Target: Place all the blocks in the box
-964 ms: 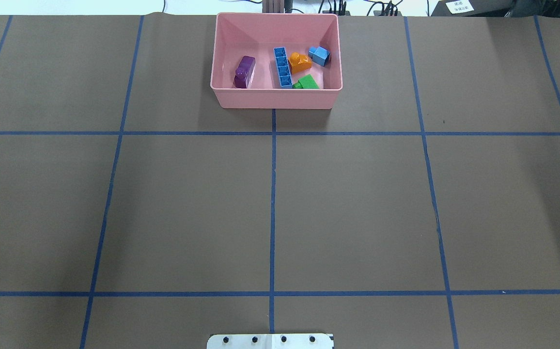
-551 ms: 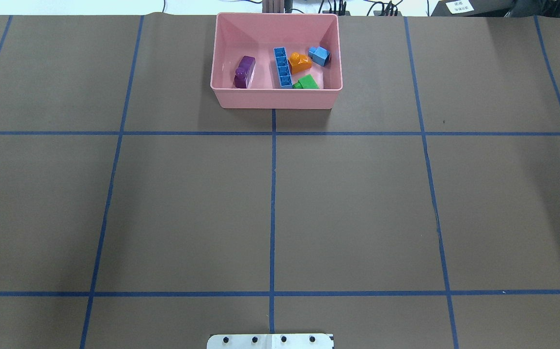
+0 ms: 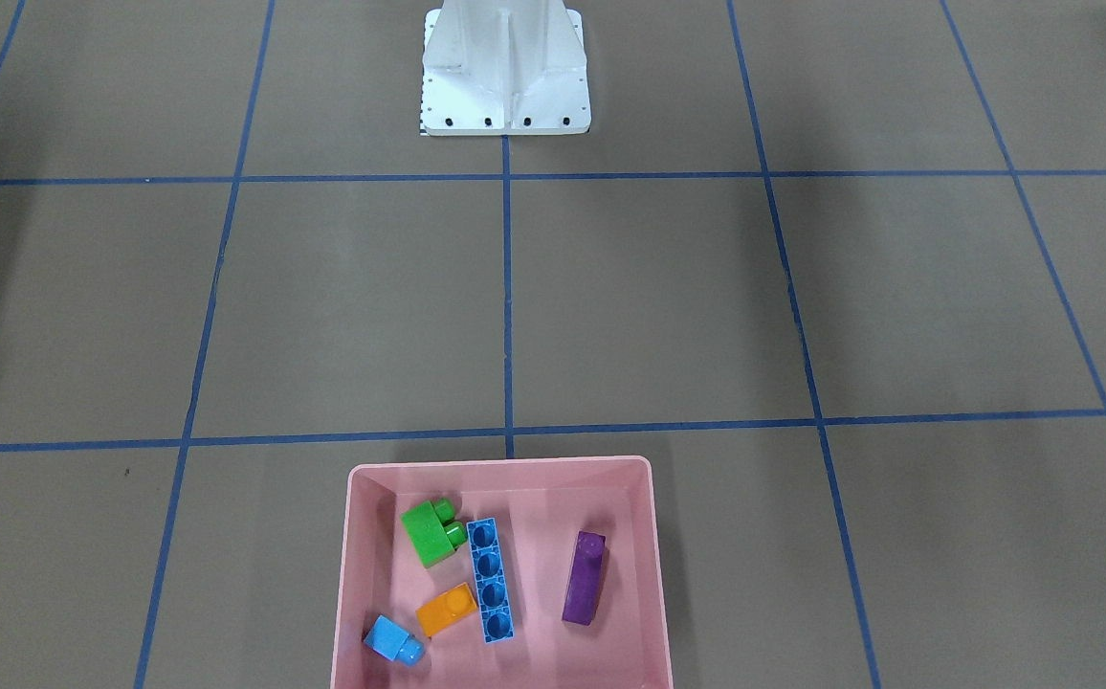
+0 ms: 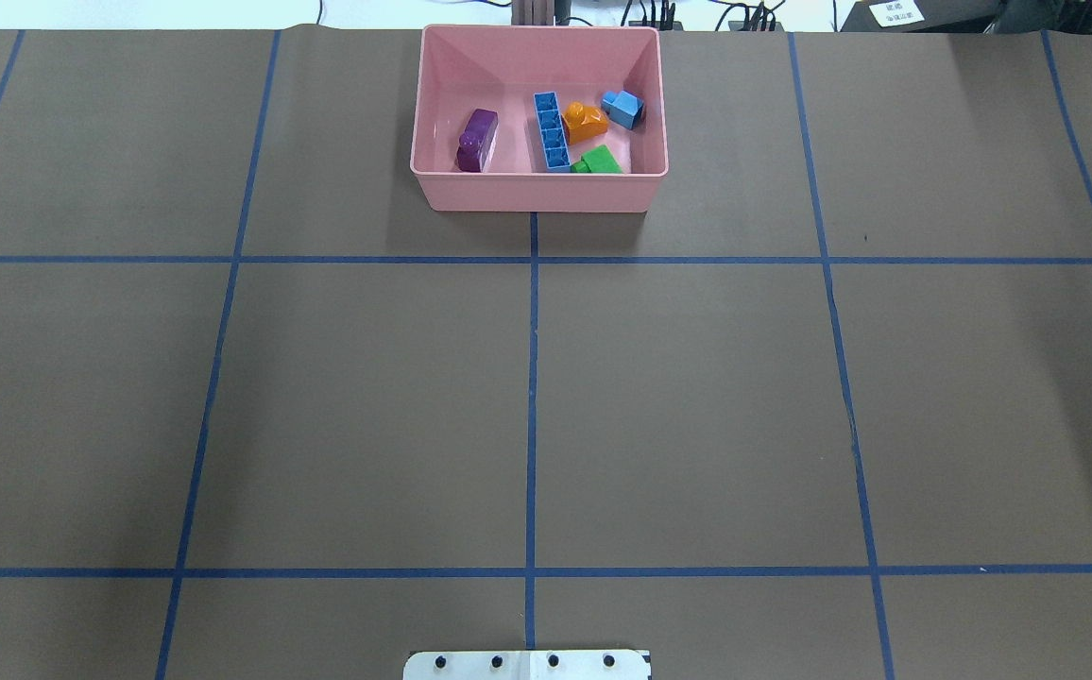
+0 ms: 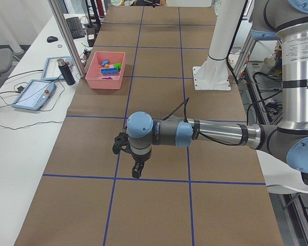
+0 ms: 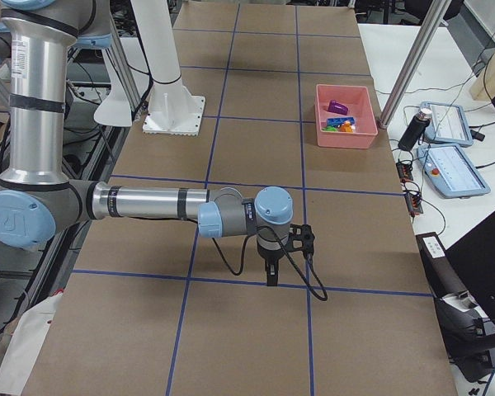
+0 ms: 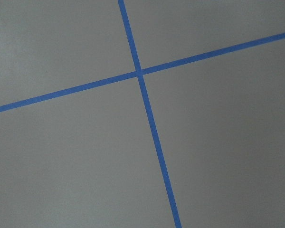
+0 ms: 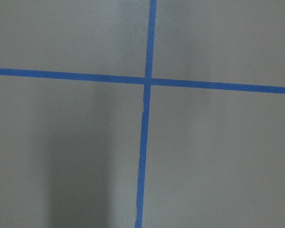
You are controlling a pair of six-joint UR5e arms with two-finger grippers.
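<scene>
The purple sloped plastic block (image 4: 477,140), long blue four-stud block (image 4: 552,132), orange sloped block (image 4: 585,122), small light-blue block (image 4: 622,109) and green two-stud block (image 4: 597,161) are all lying inside the shallow pink plastic box (image 4: 537,193). The box is sitting at the far middle edge of the brown counter (image 4: 697,397), which is gridded with blue tape. The purple block is lying apart on the robot's left; the other four are clustering together. The left tool (image 5: 136,171) and right tool (image 6: 271,272) are hanging over the counter well apart from the box. Whether either is open cannot be told, but both are gripping nothing.
</scene>
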